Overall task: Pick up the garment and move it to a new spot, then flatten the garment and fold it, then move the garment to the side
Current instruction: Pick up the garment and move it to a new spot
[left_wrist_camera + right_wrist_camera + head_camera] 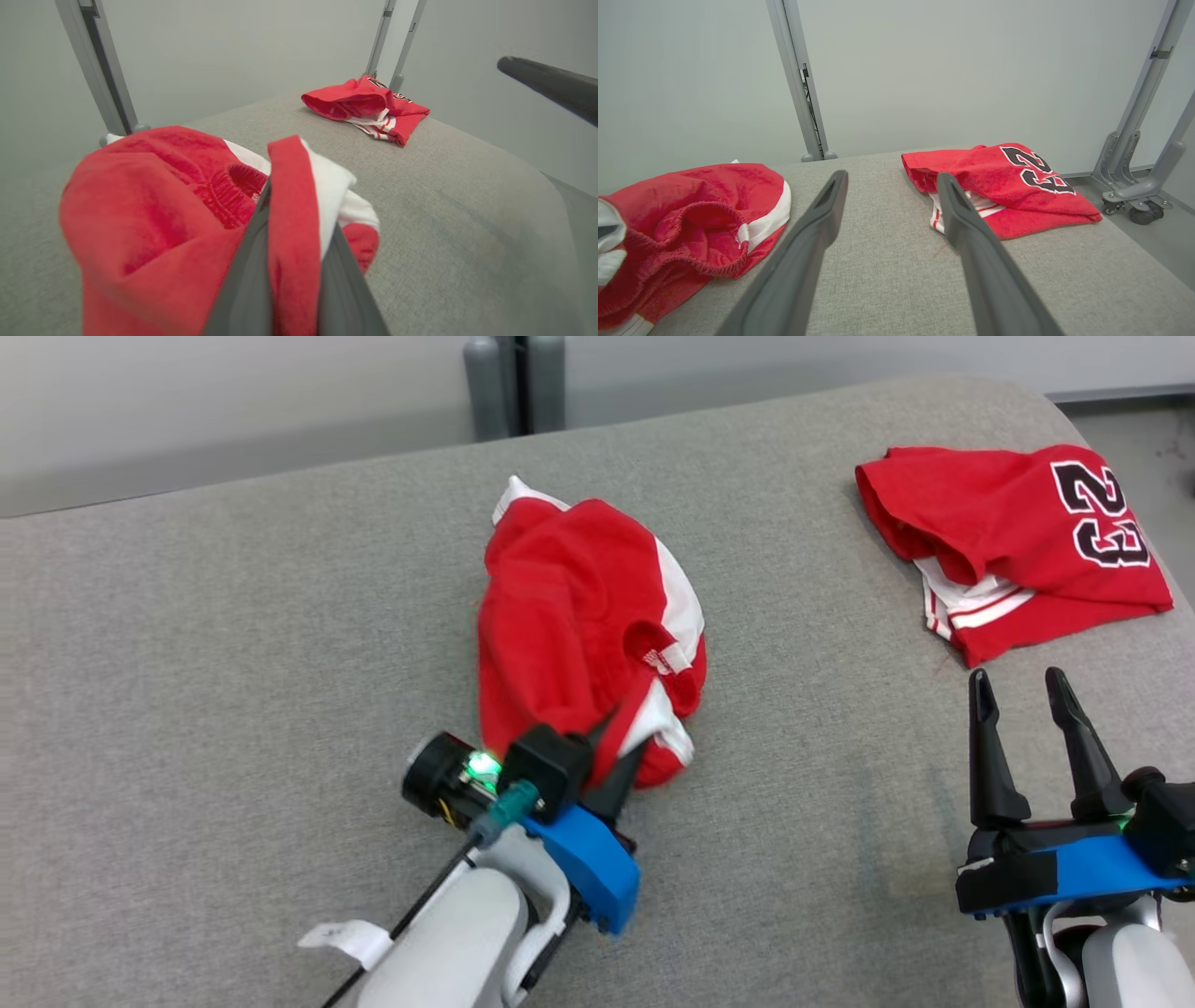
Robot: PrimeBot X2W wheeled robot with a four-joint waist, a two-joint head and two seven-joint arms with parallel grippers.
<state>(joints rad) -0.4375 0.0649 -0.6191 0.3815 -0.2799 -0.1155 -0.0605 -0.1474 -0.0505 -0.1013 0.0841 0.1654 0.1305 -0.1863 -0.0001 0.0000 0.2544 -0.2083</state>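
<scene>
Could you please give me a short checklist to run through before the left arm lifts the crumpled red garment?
1. Left gripper closed on the crumpled garment, with a red strip pinched between its fingers: ok.
2. How many layers of cloth the grip has caught: cannot tell.
3. Right gripper open, empty and clear of both garments: ok.
4. Folded garment with the 23 lies apart from the crumpled one, so it should not be dragged along: ok.
5. Bare table available for a new spot: ok.
</scene>
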